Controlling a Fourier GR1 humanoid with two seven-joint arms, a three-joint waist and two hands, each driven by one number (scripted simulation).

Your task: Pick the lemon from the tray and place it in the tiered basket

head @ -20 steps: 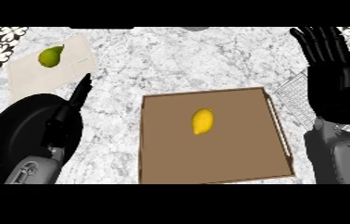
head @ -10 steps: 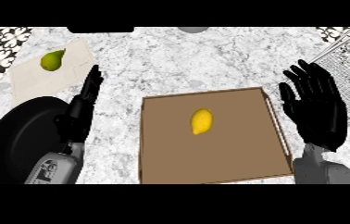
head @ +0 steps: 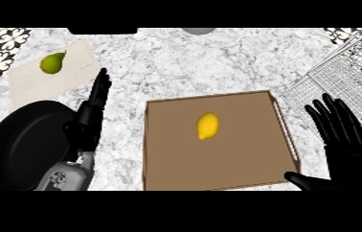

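A grey-white marbled stone counter (head: pixel 184 58) is seen from steeply above. Up and left of the tray, a pale beige cutting board (head: pixel 78 65) carries a green pear (head: pixel 51 63); below it lies a round black matte dish (head: pixel 28 145). Just left of the tray, the left hand (head: pixel 92 113) is held edge-on, fingers straight. The flat brown square tray (head: pixel 247 154) holds the smooth yellow oval lemon (head: pixel 207 125) near its middle, long axis running away from the robot, slightly tilted. Just past the tray's right rim, the right hand (head: pixel 343 135) is spread wide, touching nothing; the lemon lies to its left. Neither hand is clearly nearer, yet the right is judged better placed, since the grey wire-mesh tiered basket (head: pixel 332 68) stands up and right of the tray.
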